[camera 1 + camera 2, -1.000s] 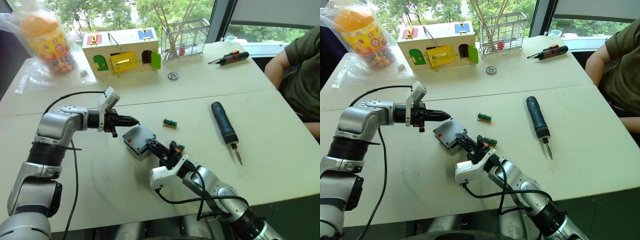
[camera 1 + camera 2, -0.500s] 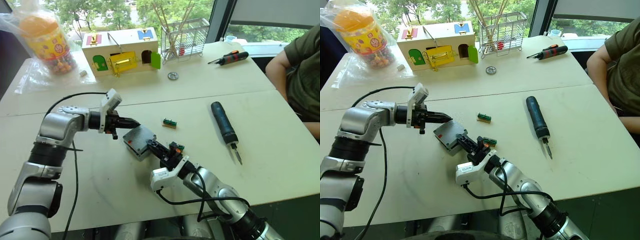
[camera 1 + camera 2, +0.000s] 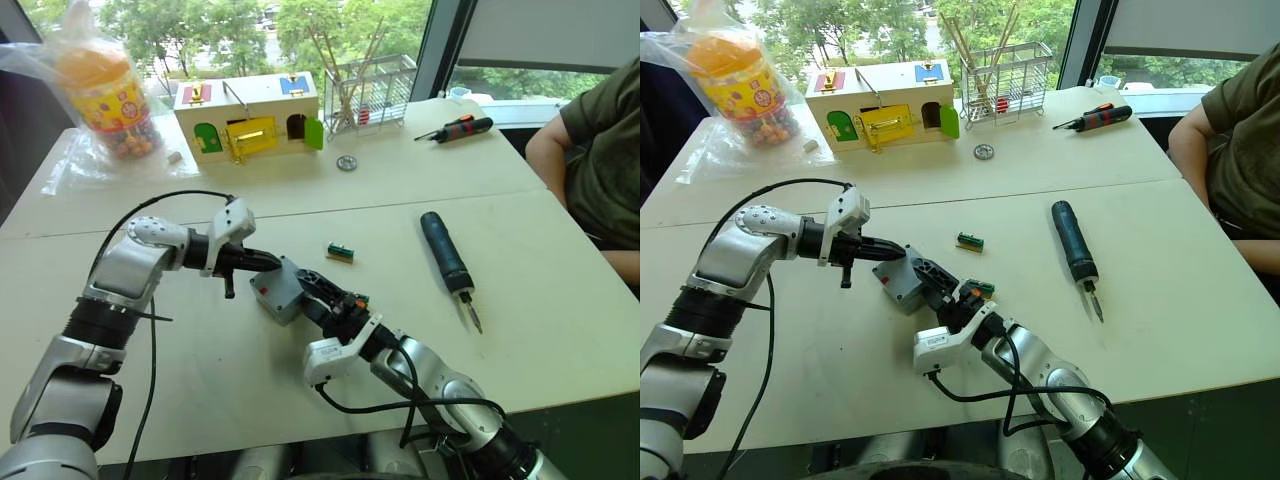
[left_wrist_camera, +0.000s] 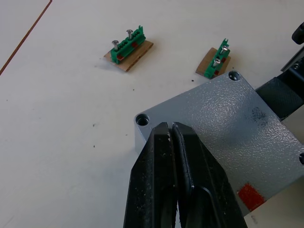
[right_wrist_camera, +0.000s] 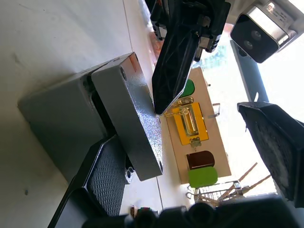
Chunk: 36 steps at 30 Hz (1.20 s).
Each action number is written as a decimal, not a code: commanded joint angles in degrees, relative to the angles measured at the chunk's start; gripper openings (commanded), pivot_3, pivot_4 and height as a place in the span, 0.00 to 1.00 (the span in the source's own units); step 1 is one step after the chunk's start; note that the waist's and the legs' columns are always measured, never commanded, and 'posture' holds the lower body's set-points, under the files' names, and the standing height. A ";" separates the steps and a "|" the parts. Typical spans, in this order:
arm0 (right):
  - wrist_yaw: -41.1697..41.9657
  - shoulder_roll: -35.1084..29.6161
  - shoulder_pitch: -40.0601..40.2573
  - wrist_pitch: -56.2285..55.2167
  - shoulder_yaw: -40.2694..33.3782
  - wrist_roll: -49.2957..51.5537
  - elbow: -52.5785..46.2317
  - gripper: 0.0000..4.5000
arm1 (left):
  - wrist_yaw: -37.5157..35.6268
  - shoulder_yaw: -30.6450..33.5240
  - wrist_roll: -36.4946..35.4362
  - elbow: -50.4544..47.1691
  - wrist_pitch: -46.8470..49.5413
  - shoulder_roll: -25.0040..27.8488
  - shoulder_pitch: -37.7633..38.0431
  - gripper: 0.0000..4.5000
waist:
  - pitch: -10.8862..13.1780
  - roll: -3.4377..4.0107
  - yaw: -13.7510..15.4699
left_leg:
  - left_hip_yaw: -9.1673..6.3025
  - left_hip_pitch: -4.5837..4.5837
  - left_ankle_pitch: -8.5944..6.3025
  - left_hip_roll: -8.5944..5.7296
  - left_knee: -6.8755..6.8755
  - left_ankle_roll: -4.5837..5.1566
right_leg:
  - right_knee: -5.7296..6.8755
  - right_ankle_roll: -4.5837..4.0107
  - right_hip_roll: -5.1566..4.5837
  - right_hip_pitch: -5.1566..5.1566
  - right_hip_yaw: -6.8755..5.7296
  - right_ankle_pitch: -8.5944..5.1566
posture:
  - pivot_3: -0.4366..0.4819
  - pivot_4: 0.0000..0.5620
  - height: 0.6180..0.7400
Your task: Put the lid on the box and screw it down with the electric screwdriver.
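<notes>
The grey box (image 3: 272, 297) sits mid-table with the grey lid, with a red mark on its top, on top of it. In the right wrist view the lid (image 5: 137, 118) lies slightly off the box (image 5: 57, 118), with a gap between them. My left gripper (image 3: 272, 262) is shut, and its tips (image 4: 168, 127) rest on the lid's edge (image 4: 223, 123). My right gripper (image 3: 330, 298) stands open at the box's near right side, one finger (image 5: 102, 183) against it and the other (image 5: 275, 147) well apart. The electric screwdriver (image 3: 447, 250) lies on the table to the right.
Two green screw holders (image 4: 128, 45) (image 4: 216, 59) lie to the right of the box. At the back stand a wooden toy house (image 3: 250, 115), a wire basket (image 3: 372, 88), a bagged jar (image 3: 100, 90) and a red-and-black hand screwdriver (image 3: 460, 128). A person (image 3: 600, 150) sits at the right edge.
My right gripper has opened and let go of the lid. My left gripper has moved down until its shut tips touch the lid. The camera has shifted a little.
</notes>
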 commanded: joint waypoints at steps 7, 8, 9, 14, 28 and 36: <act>1.24 -2.87 3.37 -2.86 -3.13 2.87 -7.61 0.93 | 0.14 -4.16 5.61 5.04 -2.88 -1.05 3.03 0.02 | -0.23 0.01 0.62 | -0.01 0.02 -0.01 -0.01 0.07 0.01 | -0.03 0.01 0.00 0.08 0.01 0.00 | 0.48 0.27 1.00; 1.17 -3.27 3.78 -3.26 -3.60 3.27 -8.25 0.93 | 0.10 -4.10 5.63 5.16 -3.05 -1.07 3.08 0.02 | -0.23 0.02 0.64 | -0.02 0.03 0.00 0.00 0.07 0.00 | -0.02 0.01 0.01 0.10 0.01 -0.01 | 0.48 0.27 1.00; 1.01 -3.65 4.16 -3.72 -4.17 3.92 -8.84 0.93 | 0.08 -4.03 5.62 5.26 -3.18 -1.10 3.10 0.02 | -0.24 0.02 0.64 | -0.03 0.05 0.00 0.00 0.07 0.00 | -0.02 0.02 0.01 0.12 0.01 -0.01 | 0.48 0.27 1.00; 4.53 -1.47 6.71 -2.42 -10.71 23.09 -11.02 0.93 | -1.03 1.11 -0.90 3.55 4.51 -0.66 1.72 0.02 | -0.26 0.00 0.58 | -0.03 0.06 -0.01 0.00 0.07 0.01 | -0.03 0.02 0.01 0.17 0.01 -0.02 | 0.48 0.27 1.00; 23.62 14.45 -2.31 54.52 -22.31 75.68 -22.82 0.01 | 9.33 20.57 -13.46 -4.56 19.96 1.99 7.14 0.00 | 0.01 0.15 0.58 | -0.09 -0.11 -0.06 0.12 -0.05 0.03 | -0.07 -0.04 0.03 0.06 0.01 -0.04 | 0.48 0.27 1.00; 32.84 3.77 -8.06 86.86 -22.66 94.72 -24.25 0.00 | 14.13 15.17 -8.96 -6.26 13.80 -1.69 11.49 0.00 | 0.04 0.18 1.63 | -0.11 -0.12 -0.22 0.13 0.01 0.31 | -0.39 -0.05 -0.02 0.16 0.01 -0.03 | 0.48 0.27 1.00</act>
